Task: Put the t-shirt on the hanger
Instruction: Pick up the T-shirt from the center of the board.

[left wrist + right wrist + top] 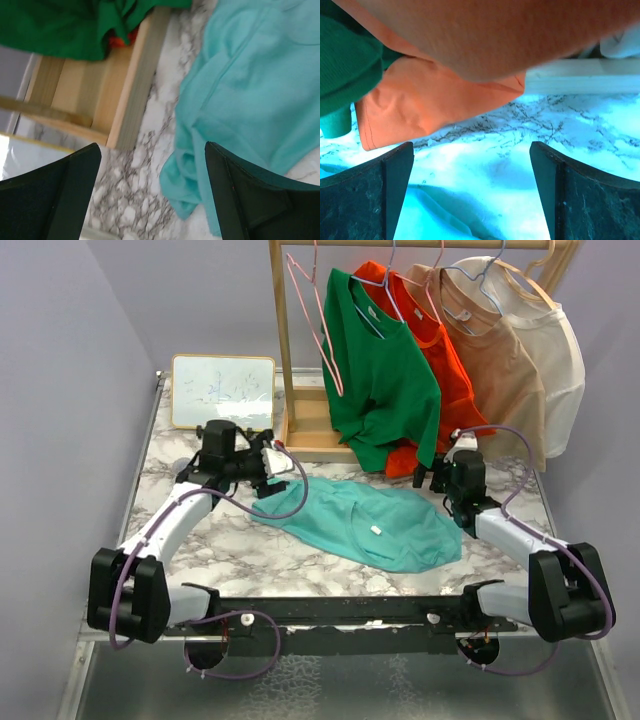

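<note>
The teal t-shirt (365, 525) lies crumpled flat on the marble table between both arms, its white tag (377, 531) facing up. The pink wire hanger (322, 335) hangs empty at the left end of the wooden rack's rail. My left gripper (274, 464) is open and empty just above the shirt's far left edge; in the left wrist view the shirt (250, 90) fills the right side, with a folded corner between the fingers (245, 200). My right gripper (430, 476) is open and empty over the shirt's far right edge, under the hanging shirts; the teal cloth (430, 220) shows low between its fingers (590, 200).
A wooden rack (283, 350) stands at the back with a dark green shirt (380, 370), an orange-red shirt (440, 350), a tan one (500, 360) and a cream one (555, 360) on blue, pink and beige hangers. Its base (135, 85) lies near my left gripper. A small whiteboard (222, 390) leans at back left.
</note>
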### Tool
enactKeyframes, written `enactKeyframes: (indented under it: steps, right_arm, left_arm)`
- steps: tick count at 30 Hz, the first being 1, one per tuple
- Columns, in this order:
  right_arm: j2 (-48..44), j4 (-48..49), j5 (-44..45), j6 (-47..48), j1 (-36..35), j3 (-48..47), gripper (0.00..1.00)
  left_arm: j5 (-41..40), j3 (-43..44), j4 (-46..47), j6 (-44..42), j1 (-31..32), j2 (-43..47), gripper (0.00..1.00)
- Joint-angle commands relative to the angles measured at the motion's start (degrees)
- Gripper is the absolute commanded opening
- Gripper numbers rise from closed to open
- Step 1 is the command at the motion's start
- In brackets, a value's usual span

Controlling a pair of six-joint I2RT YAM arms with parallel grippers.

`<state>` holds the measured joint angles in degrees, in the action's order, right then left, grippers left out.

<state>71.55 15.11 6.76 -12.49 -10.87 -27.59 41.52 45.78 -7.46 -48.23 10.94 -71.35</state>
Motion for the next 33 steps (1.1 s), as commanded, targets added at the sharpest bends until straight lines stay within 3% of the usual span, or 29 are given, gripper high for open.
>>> enactKeyframes:
  steps: [1, 14, 24, 33]
  right_arm:
    - [-3.32, -5.7, -0.42, -3.6, 0.2, -0.6, 0.99]
    - [-7.81, -8.87, -2.63, -6.61, 0.17, 0.7, 0.99]
    - [-7.91, -12.57, -6.32, -7.08, 0.15, -0.27, 0.99]
    - [-11.81, -14.05, -5.53, -7.38, 0.15, 0.44, 1.0]
  left_arm:
    - [8.4, 5.0, -15.66, -13.31, 7.17, -2.98, 0.87]
    - [11.66, 19.36, -22.09, -19.44, 19.39, -21.18, 0.81]
    - [12.78, 26.81, -32.21, -25.05, 22.4, -30.25, 0.74]
    - [11.47, 27.79, -28.18, -21.42, 23.34, -34.82, 0.71]
